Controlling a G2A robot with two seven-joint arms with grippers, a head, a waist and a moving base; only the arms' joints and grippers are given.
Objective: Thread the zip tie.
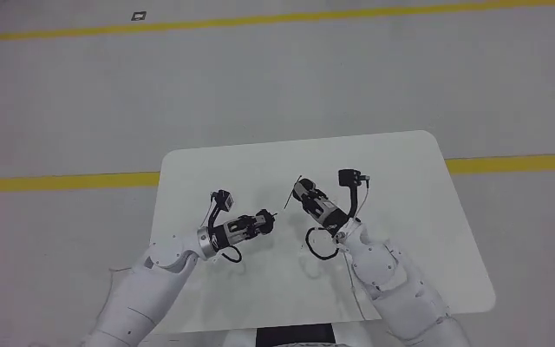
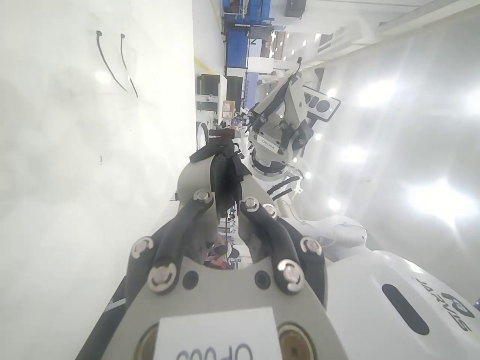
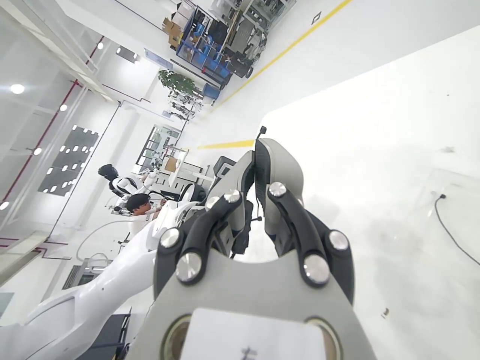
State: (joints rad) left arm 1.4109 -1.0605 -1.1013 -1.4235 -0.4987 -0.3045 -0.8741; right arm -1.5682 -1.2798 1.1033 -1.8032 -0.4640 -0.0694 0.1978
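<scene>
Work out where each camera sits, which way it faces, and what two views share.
Top view: above the arms, looking down at the table; both arms, left gripper and right gripper show.
Left wrist view: on that wrist, looking along the left gripper toward the right arm.
Right wrist view: on that wrist, looking along the right gripper, shut on the zip tie.
Shared: both wrist views show the table.
</scene>
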